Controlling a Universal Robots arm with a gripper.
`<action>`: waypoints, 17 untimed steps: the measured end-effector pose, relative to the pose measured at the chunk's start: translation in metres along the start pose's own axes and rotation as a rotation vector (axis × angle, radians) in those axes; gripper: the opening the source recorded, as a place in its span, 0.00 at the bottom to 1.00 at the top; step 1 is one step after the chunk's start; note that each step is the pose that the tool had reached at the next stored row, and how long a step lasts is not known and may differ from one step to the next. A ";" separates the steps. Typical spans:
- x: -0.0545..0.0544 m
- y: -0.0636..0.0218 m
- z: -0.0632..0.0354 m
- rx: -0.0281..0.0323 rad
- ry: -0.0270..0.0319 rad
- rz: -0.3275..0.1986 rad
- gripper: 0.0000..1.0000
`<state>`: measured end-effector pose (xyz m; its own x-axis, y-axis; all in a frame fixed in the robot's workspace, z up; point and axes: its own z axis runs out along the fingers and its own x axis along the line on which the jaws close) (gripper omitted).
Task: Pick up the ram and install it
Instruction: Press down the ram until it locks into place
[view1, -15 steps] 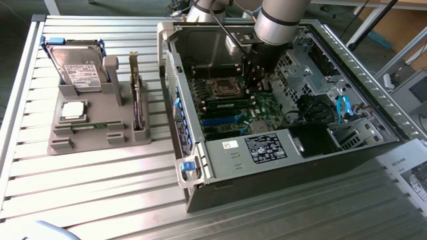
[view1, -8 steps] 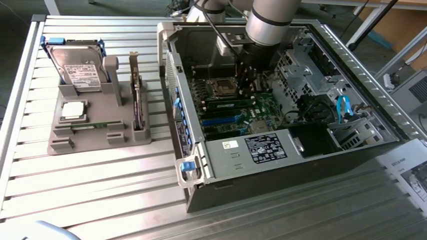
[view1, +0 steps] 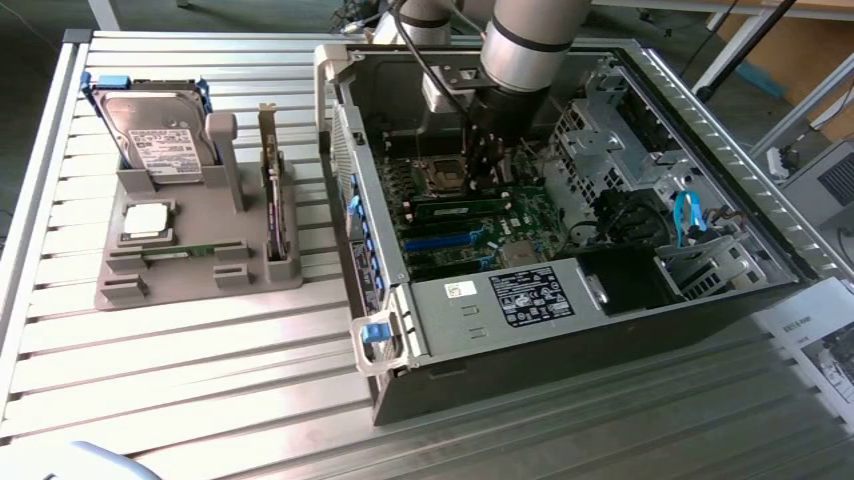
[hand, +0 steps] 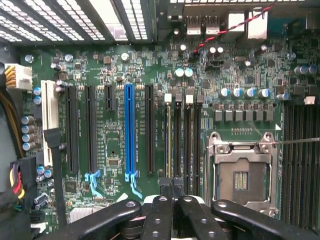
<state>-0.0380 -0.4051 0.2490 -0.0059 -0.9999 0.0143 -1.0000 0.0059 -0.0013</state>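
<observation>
A slatted metal table (view1: 187, 350) carries an open computer case (view1: 561, 330), which fills the 3 o'clock half of the exterior view. At 9 o'clock a grey holder (view1: 187, 275) keeps a hard drive (view1: 160, 135). The gripper (hand: 171, 187) hangs inside the case, fingers closed together over the memory slots, and the ram (view1: 454, 212) lies seated in the motherboard (hand: 115, 145)
</observation>
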 end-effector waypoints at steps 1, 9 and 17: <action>0.000 0.0004 0.0000 0.0000 0.0000 0.000 0.10; 0.000 0.0067 0.0000 0.0000 0.0000 0.000 0.10; 0.000 0.0068 0.0018 0.0000 0.0000 0.000 0.10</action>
<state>-0.0447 -0.4051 0.2471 -0.0058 -0.9999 0.0143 -1.0000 0.0058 -0.0013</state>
